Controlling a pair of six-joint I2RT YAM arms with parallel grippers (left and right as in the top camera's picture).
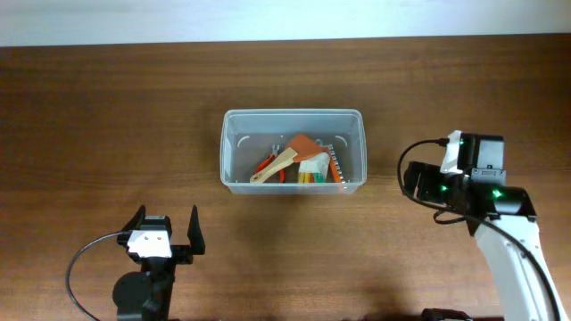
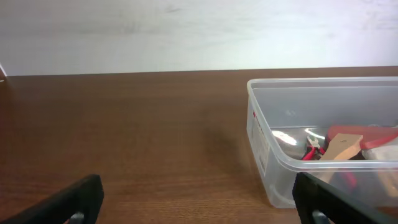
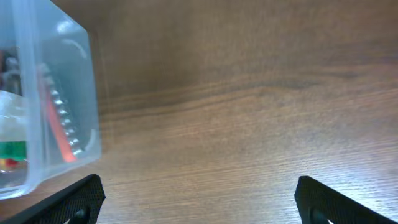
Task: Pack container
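The clear plastic container (image 1: 230, 152) stands at the table's middle. It holds a wooden spatula (image 1: 275, 166), orange and red-handled tools, a white pack and a serrated strip. My left gripper (image 1: 166, 230) is open and empty, near the front edge, left of and below the container. In the left wrist view the container (image 2: 264, 134) is ahead to the right of the open fingers (image 2: 199, 205). My right gripper (image 1: 411, 178) is open and empty, just right of the container. In the right wrist view the container's corner (image 3: 74, 93) is at the left, beyond the open fingers (image 3: 199, 202).
Brown wooden table (image 1: 107, 116) all round. A white wall (image 2: 186, 31) runs along the far edge. A black cable (image 1: 85, 267) loops beside the left arm's base.
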